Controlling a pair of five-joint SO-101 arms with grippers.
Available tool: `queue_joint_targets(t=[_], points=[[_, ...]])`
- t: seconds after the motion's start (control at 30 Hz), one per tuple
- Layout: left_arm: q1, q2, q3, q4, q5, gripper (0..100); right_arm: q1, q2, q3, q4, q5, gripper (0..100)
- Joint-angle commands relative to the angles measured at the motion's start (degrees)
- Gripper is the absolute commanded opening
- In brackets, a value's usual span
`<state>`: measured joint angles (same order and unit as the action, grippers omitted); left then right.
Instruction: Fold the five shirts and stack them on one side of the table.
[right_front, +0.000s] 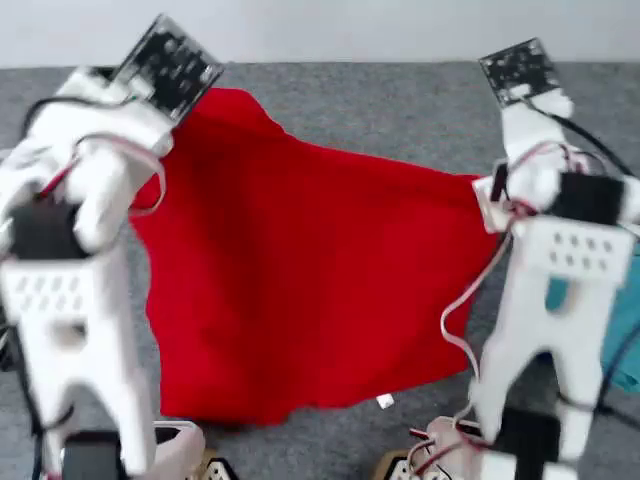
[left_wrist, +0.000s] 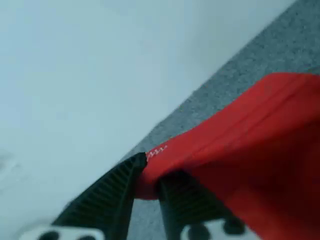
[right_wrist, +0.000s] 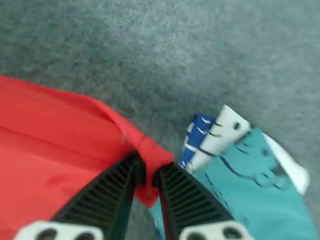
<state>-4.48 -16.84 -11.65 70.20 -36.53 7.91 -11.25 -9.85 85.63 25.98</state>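
While both arms hold on, the left gripper (left_wrist: 148, 175) has its fingers pinched shut on the red shirt's (right_front: 300, 290) edge, and the right gripper (right_wrist: 147, 175) pinches a corner. Held at about 10 and 3 o'clock, the shirt spreads wide and mostly smooth over the middle of the gray table (right_front: 400, 110). I think this is a swing to spread the shirt flat before folding. Next, both arms should lay their corners down together.
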Motion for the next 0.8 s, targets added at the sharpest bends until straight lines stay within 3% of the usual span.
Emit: queue_joint_targets(t=[0.0, 0.2, 0.43, 0.6, 0.77], points=[[0.2, 7.0, 0.5, -10.4, -0.4, 1, -0.2, 7.1, -0.1, -9.5, -1.6, 0.9], [-0.3, 20.8, -2.9, -22.2, -0.4, 1, -0.3, 17.5, -3.7, -20.6, -1.7, 0.9], [-0.3, 34.4, -17.3, -26.5, -0.7, 1, -0.8, 28.4, -17.5, -26.1, -1.7, 0.9], [-0.2, 42.4, -29.2, -23.2, -0.7, 1, -2.2, 34.5, -27.9, -25.6, -1.7, 0.9], [0.2, 46.6, -37.1, -14.1, -0.7, 1, -4.5, 36.5, -30.3, -21.0, -1.7, 0.9]])
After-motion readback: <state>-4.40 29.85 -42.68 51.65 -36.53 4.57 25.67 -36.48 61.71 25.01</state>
